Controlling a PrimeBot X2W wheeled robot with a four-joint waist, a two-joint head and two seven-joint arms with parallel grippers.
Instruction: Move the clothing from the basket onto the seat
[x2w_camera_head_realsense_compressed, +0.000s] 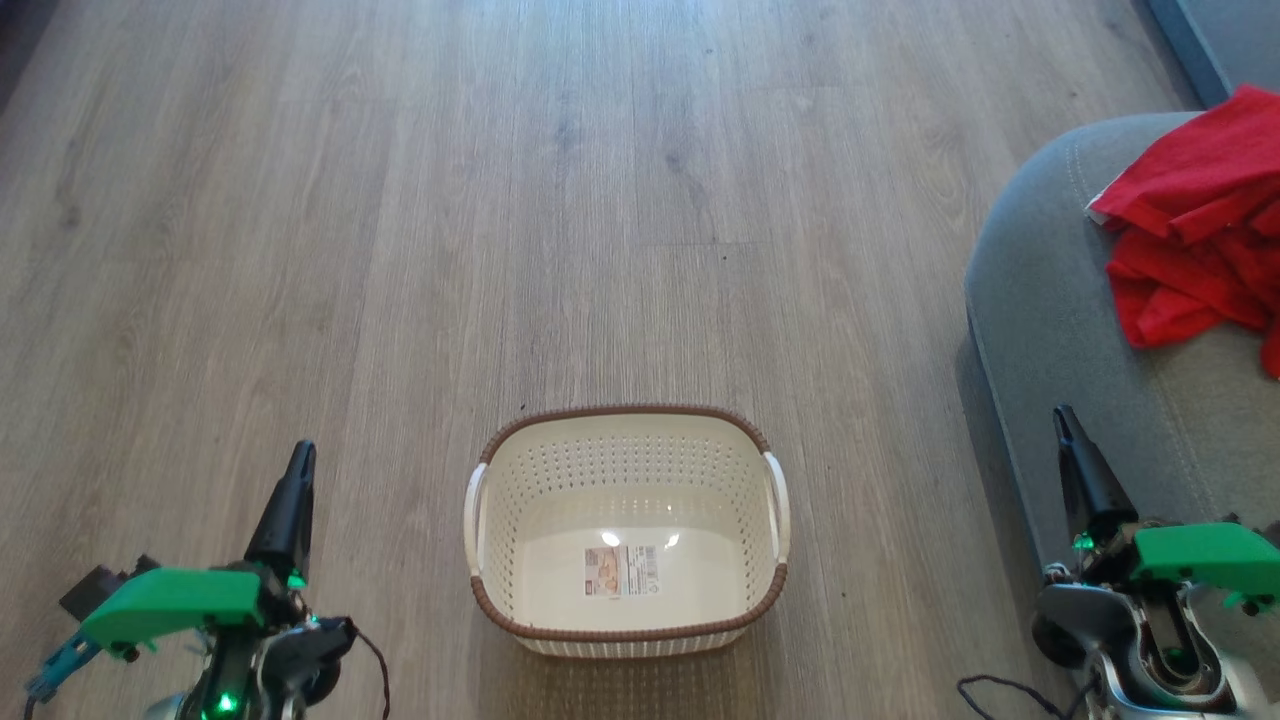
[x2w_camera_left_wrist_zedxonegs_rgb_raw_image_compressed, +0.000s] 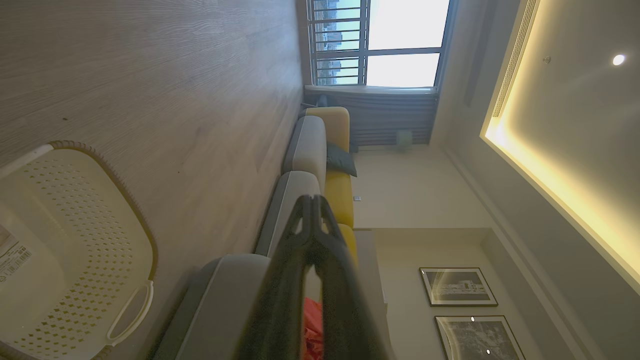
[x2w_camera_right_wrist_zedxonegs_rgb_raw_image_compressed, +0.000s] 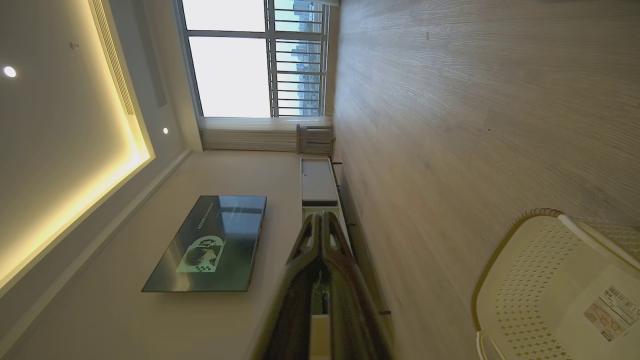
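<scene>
Right end effector (x2w_camera_head_realsense_compressed: 1063, 418) closed near seat (x2w_camera_head_realsense_compressed: 1030, 290) bearing crumpled clothing (x2w_camera_head_realsense_compressed: 1195, 215)

The basket (x2w_camera_head_realsense_compressed: 620, 470) sits on the floor (x2w_camera_head_realsense_compressed: 400, 200) straight in front of me, between my left gripper (x2w_camera_head_realsense_compressed: 302, 452) and my right gripper (x2w_camera_head_realsense_compressed: 1063, 417). The seat (x2w_camera_head_realsense_compressed: 1040, 300) is on my right, apart from the basket. The clothing (x2w_camera_head_realsense_compressed: 1195, 225) lies on the seat, past my right gripper.

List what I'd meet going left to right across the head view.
left gripper → basket → seat → clothing, which lies on the seat at the picture's right edge.
</scene>
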